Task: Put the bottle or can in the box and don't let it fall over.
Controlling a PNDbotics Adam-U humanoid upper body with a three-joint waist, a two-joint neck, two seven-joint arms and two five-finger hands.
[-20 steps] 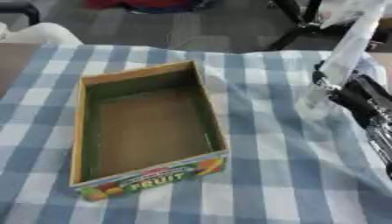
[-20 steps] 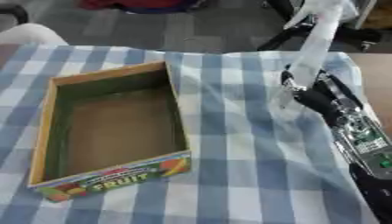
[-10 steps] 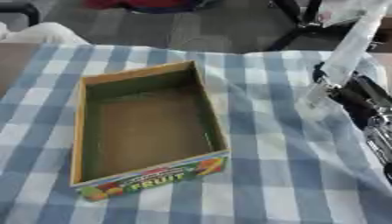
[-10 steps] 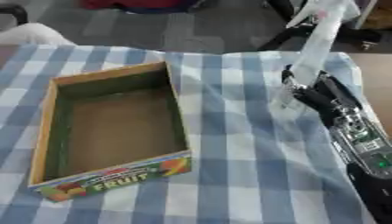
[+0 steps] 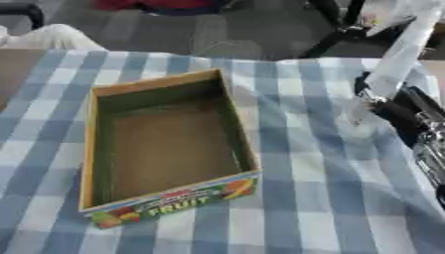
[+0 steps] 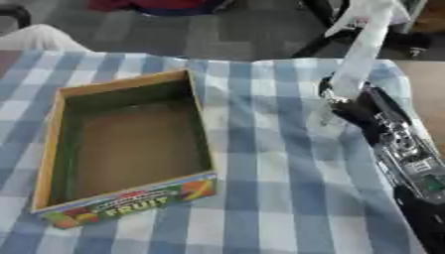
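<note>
Fingers (image 6: 340, 105) of the right hand (image 6: 358, 113) are curling around a clear bottle (image 6: 351, 69) at the surface's far right. Box (image 6: 128, 144) is sitting empty at left, well apart; transfer is not yet made.

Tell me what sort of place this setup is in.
Probably an indoor lab or workroom staged as a dining table: a blue and white checked cloth covers the table, an empty cardboard fruit box sits on it, and dark stand legs rest on grey floor behind.

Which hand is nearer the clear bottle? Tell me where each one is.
Right. The right hand is against the clear bottle at the table's right side, though its fingers are unclear. The left hand shows in neither view.
</note>
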